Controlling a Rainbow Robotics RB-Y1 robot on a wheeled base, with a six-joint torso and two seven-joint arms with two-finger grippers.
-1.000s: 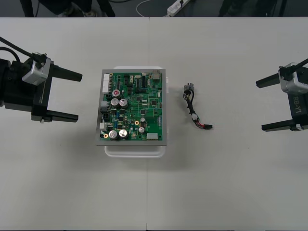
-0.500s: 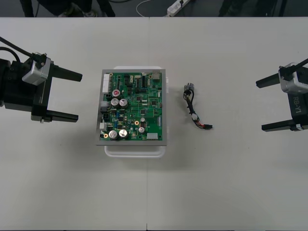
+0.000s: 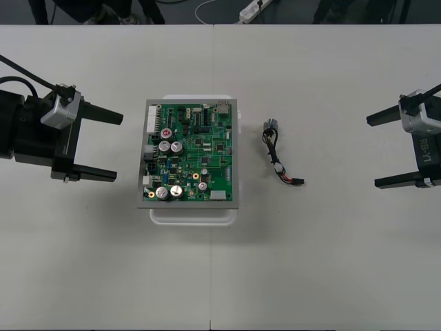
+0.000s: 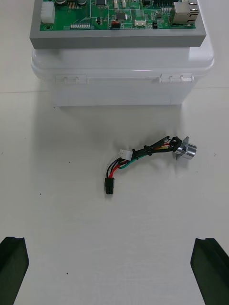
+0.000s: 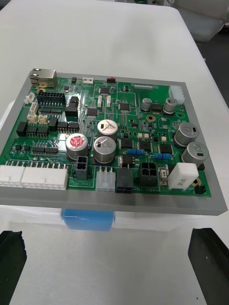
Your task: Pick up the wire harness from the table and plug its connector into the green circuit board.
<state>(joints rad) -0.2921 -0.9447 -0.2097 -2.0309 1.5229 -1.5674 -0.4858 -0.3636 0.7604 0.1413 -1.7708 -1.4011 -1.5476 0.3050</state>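
The wire harness (image 3: 278, 156) lies flat on the table (image 3: 310, 276), just beside the green circuit board (image 3: 191, 153), on the board's right side. It has a small black plug (image 3: 298, 181) at one end and a round metal socket (image 3: 270, 126) at the other. Nothing is touching it, and the plug is not in the board. The board sits on its white base (image 3: 193, 215).

The right gripper (image 3: 373, 151) waits at the right side of the table, well apart from the harness. Its fingers are wide apart and hold nothing. The left gripper (image 3: 118, 147) is near the board's left side, and its fingers are wide apart and empty too.

I think no part of the job is done yet. The harness needs picking up, then carrying to the board, then its plug needs pushing in
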